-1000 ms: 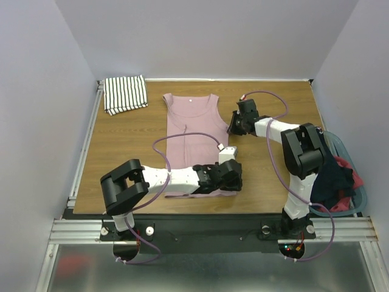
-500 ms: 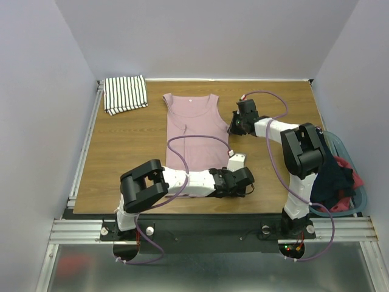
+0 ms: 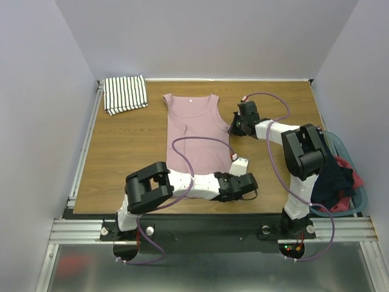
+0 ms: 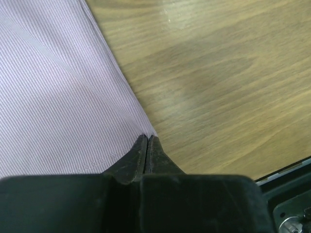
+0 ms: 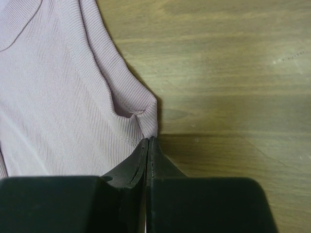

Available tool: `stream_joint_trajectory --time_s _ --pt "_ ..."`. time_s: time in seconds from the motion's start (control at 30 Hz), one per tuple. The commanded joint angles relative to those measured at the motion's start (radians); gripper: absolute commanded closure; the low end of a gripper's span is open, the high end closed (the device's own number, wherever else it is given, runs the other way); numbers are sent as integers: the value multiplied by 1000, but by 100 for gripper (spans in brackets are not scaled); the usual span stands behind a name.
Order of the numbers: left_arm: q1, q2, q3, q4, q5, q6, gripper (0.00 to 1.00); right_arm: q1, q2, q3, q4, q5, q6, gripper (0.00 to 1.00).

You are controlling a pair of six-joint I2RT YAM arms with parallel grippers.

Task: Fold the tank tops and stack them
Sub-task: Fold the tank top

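- A wooden table (image 3: 121, 152) sits inside a pale, plain-walled enclosure, with two robot arms bolted side by side at its near edge.
- The pink tank top (image 3: 197, 131) lies flat in the middle of the table, neckline towards the far wall and hem towards the arms.
- The left gripper (image 3: 233, 159) reaches across to the garment's right side near the hem. In the left wrist view its jaws are pressed together, with the edge of the ribbed pink fabric running in between the tips.
- The right gripper (image 3: 232, 129) meets the same side edge farther up, at the bottom of the armhole. The right wrist view shows its jaws closed on that corner of cloth, which bunches slightly just above the tips.
- Both arms lie low over the wood, and their purple cables (image 3: 194, 143) loop above the pink fabric and the board.
- The striped tank top (image 3: 125, 93), white with thin black lines, rests folded in the far left corner, well apart from the pink one.
- Off the table's right edge, behind the right arm, a translucent basin (image 3: 358, 201) holds a dark navy garment (image 3: 333, 173) and a red garment (image 3: 351, 173).
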Motion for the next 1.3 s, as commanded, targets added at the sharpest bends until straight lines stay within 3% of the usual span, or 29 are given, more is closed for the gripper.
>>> stream_joint_trajectory --time_s 0.0,0.37,0.5,0.7,0.8,0.93,1.27 --pt "-30 -54 -19 -24 8 5 100 -16 -58 -61 -10 47 10 99" --pt "-73 -217 -156 114 176 32 100 -26 -249 -265 -9 128 55 100" --pt "-72 -274 -246 206 206 2 100 -25 -288 -287 -9 130 61 100" --pt "-70 -329 -302 218 196 -32 100 -26 -309 -264 -12 98 67 99" --pt "-72 -347 -325 252 197 -40 100 -26 -305 -253 -10 96 61 83" --pt "-70 -341 -331 266 209 -43 100 -25 -282 -237 -10 104 56 71" --pt "-69 -314 -316 273 225 -35 100 -26 -242 -241 -10 117 49 67"
